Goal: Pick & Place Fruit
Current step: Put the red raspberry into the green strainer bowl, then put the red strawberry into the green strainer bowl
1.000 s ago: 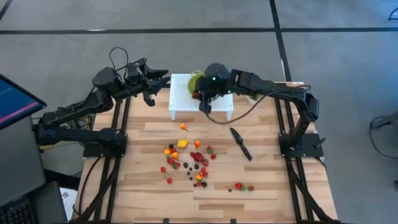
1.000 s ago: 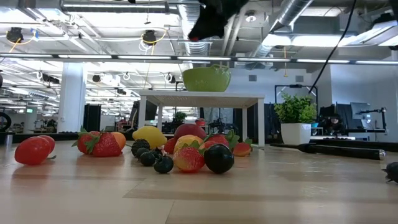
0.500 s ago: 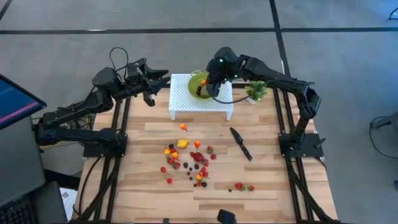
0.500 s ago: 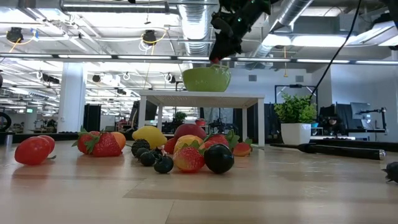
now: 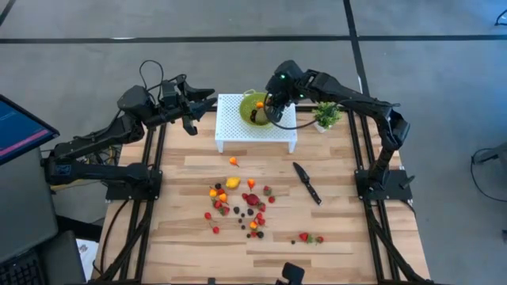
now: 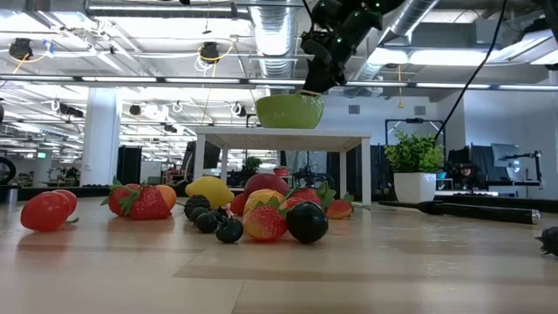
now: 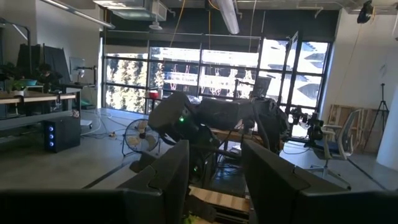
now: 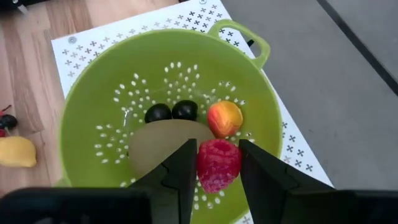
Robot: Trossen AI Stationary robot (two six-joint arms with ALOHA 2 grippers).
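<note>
We see the right gripper [image 8: 216,163] above the green colander [image 8: 93,99], closed on a red strawberry [image 8: 218,165]. The berry sits between the two fingers, its narrow tip pointing down twd the colander floor, long axis about along the fingers. In the colander already: two dark berries [image 8: 171,112] touching each other, an orange-red fruit [image 8: 224,118] just beside them, and a bigger brown-green fruit [image 8: 163,146] partly under the gripper.

The colander stands on the white perforated stand [image 5: 238,127] at the far side of the desk [image 5: 348,229], its handle [image 8: 244,36] near the stand's far edge. In the low view the right gripper [image 6: 314,78] hangs just over the colander rim [image 6: 289,100].

The rest of the fruit [image 5: 238,202] lies scattered at the desk centre, w/ a few pieces [image 5: 309,237] apart nearer the front edge. A black knife [image 5: 306,183] lies diagonal on the right side, well apart from the fruit; a small potted plant [image 5: 325,116] stands beside the stand. Between stand and fruit pile there is free desk, only one small orange piece [image 5: 234,161] in it.

The left gripper [image 5: 202,99] waits at the left of the stand, above the desk edge, fingers [image 7: 165,180] apart and holding nothing.
</note>
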